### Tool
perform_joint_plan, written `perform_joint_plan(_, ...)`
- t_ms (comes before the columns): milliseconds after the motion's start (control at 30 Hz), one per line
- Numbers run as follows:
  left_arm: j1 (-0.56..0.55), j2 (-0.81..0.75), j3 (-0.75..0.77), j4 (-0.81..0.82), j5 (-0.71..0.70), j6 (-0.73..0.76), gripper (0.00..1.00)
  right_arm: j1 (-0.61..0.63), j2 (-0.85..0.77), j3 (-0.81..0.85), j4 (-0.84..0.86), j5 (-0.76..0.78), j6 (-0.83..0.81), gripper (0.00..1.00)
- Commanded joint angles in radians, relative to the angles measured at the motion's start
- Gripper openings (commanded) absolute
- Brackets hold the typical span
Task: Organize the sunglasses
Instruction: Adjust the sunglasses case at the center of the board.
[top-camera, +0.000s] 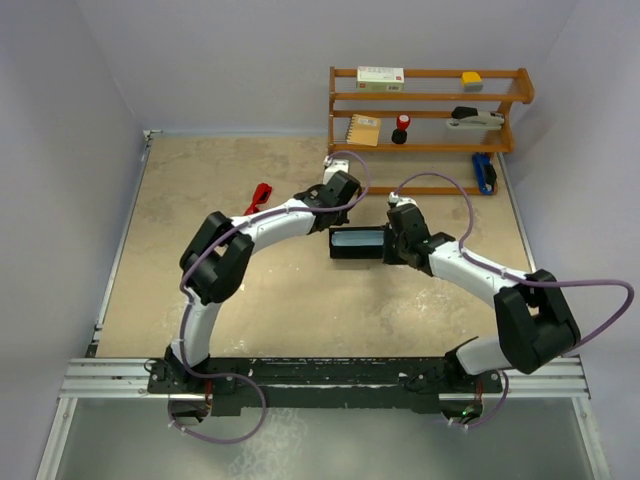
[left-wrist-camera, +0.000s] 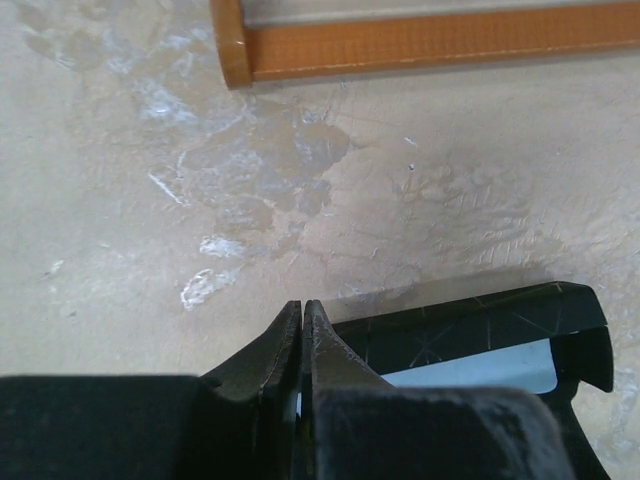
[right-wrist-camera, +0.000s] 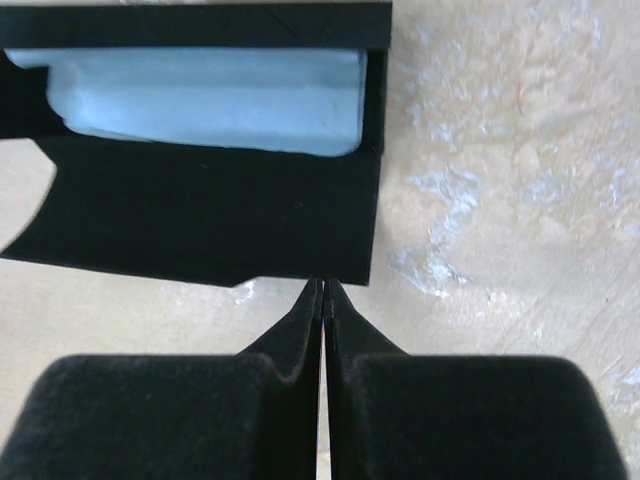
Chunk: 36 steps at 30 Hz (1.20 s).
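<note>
The red sunglasses (top-camera: 260, 196) lie folded on the table, left of both grippers, and show only in the top view. The black case (top-camera: 357, 243) lies open at the table's middle with a light blue cloth (top-camera: 358, 238) in it. My left gripper (top-camera: 338, 207) is shut and empty just behind the case's left end; the case (left-wrist-camera: 480, 325) and cloth (left-wrist-camera: 490, 368) show to the right of its fingertips (left-wrist-camera: 303, 306). My right gripper (top-camera: 388, 245) is shut at the case's right end. Its tips (right-wrist-camera: 322, 284) touch the edge of the black flap (right-wrist-camera: 220, 220), below the cloth (right-wrist-camera: 210, 95).
A wooden shelf rack (top-camera: 430, 100) stands at the back right with a box, a notebook, a stamp, a stapler and a blue item. Its bottom rail (left-wrist-camera: 420, 45) is ahead of my left gripper. Grey walls bound the table.
</note>
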Motion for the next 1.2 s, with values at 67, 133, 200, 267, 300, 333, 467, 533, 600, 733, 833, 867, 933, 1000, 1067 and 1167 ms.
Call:
perform_joint_plan(67, 0.003, 0.043, 0.073, 0.05, 0.059, 0.057, 0.0, 0.002, 0.005, -0.021, -0.012, 0.057, 0.065, 0.0)
perform_joint_plan(133, 0.006, 0.061, 0.084, 0.046, 0.067, 0.065, 0.0, 0.002, 0.036, -0.012, -0.008, 0.06, 0.074, 0.0)
perform_joint_plan(200, 0.007, 0.076, 0.096, 0.039, 0.074, 0.075, 0.0, 0.003, 0.069, 0.003, -0.001, 0.058, 0.075, 0.0)
perform_joint_plan(267, 0.008, 0.088, 0.101, 0.04, 0.096, 0.083, 0.0, 0.002, 0.098, 0.017, 0.008, 0.056, 0.081, 0.0)
perform_joint_plan(300, 0.008, 0.093, 0.103, 0.036, 0.104, 0.084, 0.0, 0.003, 0.111, 0.023, 0.011, 0.052, 0.081, 0.0)
perform_joint_plan(333, 0.008, 0.097, 0.105, 0.033, 0.11, 0.084, 0.0, 0.003, 0.124, 0.03, 0.014, 0.048, 0.082, 0.0)
perform_joint_plan(467, 0.009, 0.089, 0.068, 0.034, 0.125, 0.083, 0.0, 0.002, 0.156, 0.045, 0.022, 0.051, 0.077, 0.0)
perform_joint_plan(533, 0.007, 0.074, 0.038, 0.039, 0.125, 0.078, 0.0, 0.002, 0.161, 0.053, 0.026, 0.056, 0.07, 0.0)
perform_joint_plan(600, 0.008, 0.058, -0.001, 0.047, 0.124, 0.069, 0.0, 0.002, 0.17, 0.063, 0.024, 0.061, 0.063, 0.0)
perform_joint_plan(733, 0.008, 0.029, -0.046, 0.048, 0.115, 0.055, 0.0, 0.002, 0.176, 0.086, 0.015, 0.063, 0.048, 0.0)
perform_joint_plan(833, 0.008, 0.006, -0.084, 0.052, 0.114, 0.044, 0.0, 0.001, 0.177, 0.096, 0.013, 0.07, 0.036, 0.0)
perform_joint_plan(867, 0.008, -0.003, -0.098, 0.056, 0.115, 0.035, 0.0, 0.001, 0.179, 0.103, 0.01, 0.073, 0.03, 0.0)
perform_joint_plan(933, 0.007, -0.026, -0.128, 0.065, 0.116, 0.026, 0.0, -0.001, 0.185, 0.105, 0.004, 0.08, 0.022, 0.0)
perform_joint_plan(1000, 0.005, -0.046, -0.156, 0.067, 0.113, 0.016, 0.0, -0.003, 0.188, 0.105, 0.0, 0.081, 0.016, 0.0)
perform_joint_plan(1067, 0.003, -0.072, -0.183, 0.069, 0.108, 0.006, 0.0, -0.004, 0.187, 0.139, -0.003, 0.084, 0.013, 0.0)
perform_joint_plan(1167, -0.005, -0.105, -0.22, 0.071, 0.098, -0.009, 0.0, -0.005, 0.183, 0.148, -0.006, 0.089, 0.008, 0.0)
